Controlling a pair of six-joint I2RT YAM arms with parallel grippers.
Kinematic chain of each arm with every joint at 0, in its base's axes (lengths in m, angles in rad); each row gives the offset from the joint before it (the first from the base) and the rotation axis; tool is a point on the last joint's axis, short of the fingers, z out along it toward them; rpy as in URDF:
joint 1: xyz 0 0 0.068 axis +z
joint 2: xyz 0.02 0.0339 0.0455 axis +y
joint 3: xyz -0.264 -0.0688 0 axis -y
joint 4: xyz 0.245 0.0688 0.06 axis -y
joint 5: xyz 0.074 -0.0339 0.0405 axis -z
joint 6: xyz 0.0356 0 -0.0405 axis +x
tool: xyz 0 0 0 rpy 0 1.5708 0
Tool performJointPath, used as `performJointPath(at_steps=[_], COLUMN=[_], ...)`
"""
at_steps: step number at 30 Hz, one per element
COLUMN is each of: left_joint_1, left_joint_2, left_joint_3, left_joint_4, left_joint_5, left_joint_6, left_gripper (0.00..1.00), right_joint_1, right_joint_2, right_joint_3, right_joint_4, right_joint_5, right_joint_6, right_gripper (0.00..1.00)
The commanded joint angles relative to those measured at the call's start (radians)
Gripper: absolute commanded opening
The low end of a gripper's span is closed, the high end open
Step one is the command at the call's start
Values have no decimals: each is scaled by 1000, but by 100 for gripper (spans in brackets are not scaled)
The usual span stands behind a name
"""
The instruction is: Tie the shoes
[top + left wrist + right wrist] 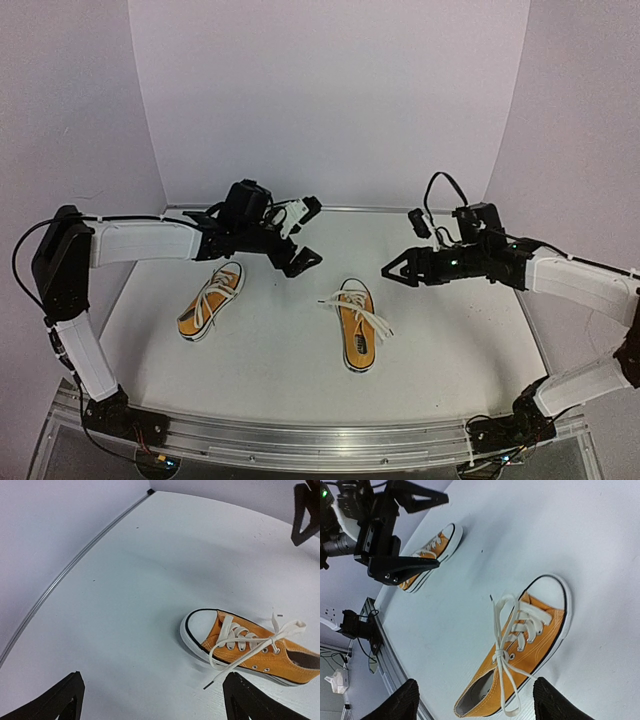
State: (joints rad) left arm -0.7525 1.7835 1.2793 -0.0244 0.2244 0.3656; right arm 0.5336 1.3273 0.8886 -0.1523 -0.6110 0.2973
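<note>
two small orange-yellow canvas low-top sneakers with white laces, white rubber soles and white toe caps stand soles down on a white tabletop (450, 340), well apart from each other. viewed from above, the left-hand sneaker (211, 300) lies at about 9 o'clock from the table's middle, its toe toward 1 o'clock. the right-hand sneaker (356, 326) lies near the middle, its toe toward 12 o'clock.

the right-hand sneaker's laces (507, 645) meet at a crossing by the top eyelets. their ends trail off toward 9 and 3 o'clock onto the table. whether this is a finished bow cannot be told. the left-hand sneaker's laces (212, 292) lie along its tongue, too small to read.

the left gripper (310, 235), black and two-fingered, hangs above the table at 3 o'clock from the left-hand sneaker's toe, clear of it. its jaws are spread wide, with nothing between them.

the right gripper (395, 268) hangs at 2 o'clock from the right-hand sneaker and points toward 9 o'clock. its wrist view shows the fingers far apart and empty, with the sneaker on the table beyond them.

an aluminium rail (320, 440) runs along the 6 o'clock edge and carries both arm bases.
</note>
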Motion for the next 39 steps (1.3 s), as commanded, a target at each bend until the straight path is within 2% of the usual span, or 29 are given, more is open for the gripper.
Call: performJointPath(at_steps=[1, 6, 10, 13, 16, 20, 25, 33, 36, 39], left_joint_1=[14, 24, 22, 14, -28, -69, -73, -71, -69, -65], left_joint_2=[-129, -236, -282, -281, -245, -182, -177, -179, -188, -198], left_joint_3=[-2, -90, -186, -235, -237, -211, -229, -242, -253, -259], left_joint_4=[-116, -199, -189, -155, -130, -120, -67, -79, -77, -79], left_joint_5=[-162, -93, -62, 0, 58, 33, 9, -44, -75, -86], left_joint_6=[-342, -470, -520, -553, -570, -573, -591, -592, -597, -599], left_gripper=[100, 100, 100, 100, 100, 99, 100, 100, 100, 100], right_joint_1=[-12, 26, 158, 184, 184, 183, 120, 33, 23, 21], right_joint_2=[-69, -55, -7, 51, 106, 181, 240, 361, 410, 434], right_joint_3=[41, -13, -78, -115, -123, -114, -86, 23, 68, 91], right_joint_4=[-82, -85, -30, 30, 62, 85, 111, 120, 119, 113], right_joint_5=[39, -132, -85, -78, -66, -43, -23, -61, -71, -68], right_joint_6=[-50, -23, 27, 53, 59, 51, 29, -29, -41, -57], right_gripper=[78, 73, 73, 72, 73, 73, 73, 72, 69, 56])
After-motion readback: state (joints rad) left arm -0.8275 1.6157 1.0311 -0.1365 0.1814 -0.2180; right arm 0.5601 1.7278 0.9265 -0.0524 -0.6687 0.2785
